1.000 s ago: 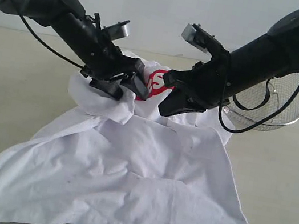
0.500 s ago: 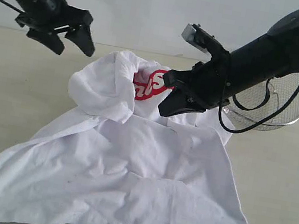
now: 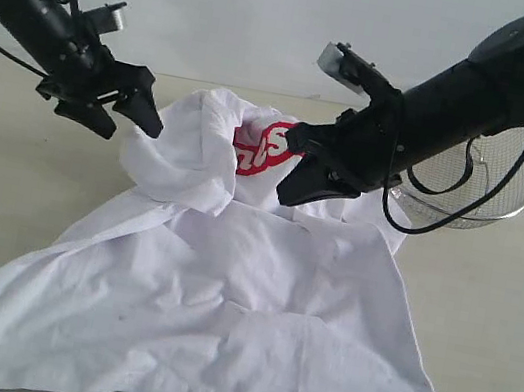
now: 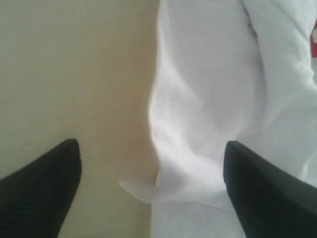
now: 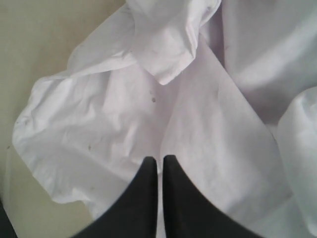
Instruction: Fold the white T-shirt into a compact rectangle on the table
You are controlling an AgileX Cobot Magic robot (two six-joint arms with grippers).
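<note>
The white T-shirt point(image 3: 253, 306) lies crumpled on the table point(image 3: 502, 330), its near part spread flat and its far part heaped up, with red lettering point(image 3: 263, 145) showing in the heap. My left gripper point(image 3: 130, 125) hangs open just left of the heap, holding nothing. In the left wrist view the left gripper point(image 4: 151, 145) straddles the T-shirt's point(image 4: 208, 89) edge above the table point(image 4: 74, 64). My right gripper point(image 3: 294, 189) hovers shut over the far middle of the cloth. The right wrist view shows the right gripper point(image 5: 160, 159) with its fingers together above the T-shirt point(image 5: 124, 109), with no cloth seen pinched.
A round wire-mesh basket point(image 3: 486, 190) stands at the back right, behind the right arm, whose cable loops in front of it. Bare table point(image 5: 44, 34) lies to the left of the shirt, and a pale wall runs along the back.
My left gripper has left the heaped cloth, swung up and left, then dropped back beside the heap. More of the red lettering shows. The right arm has not moved.
</note>
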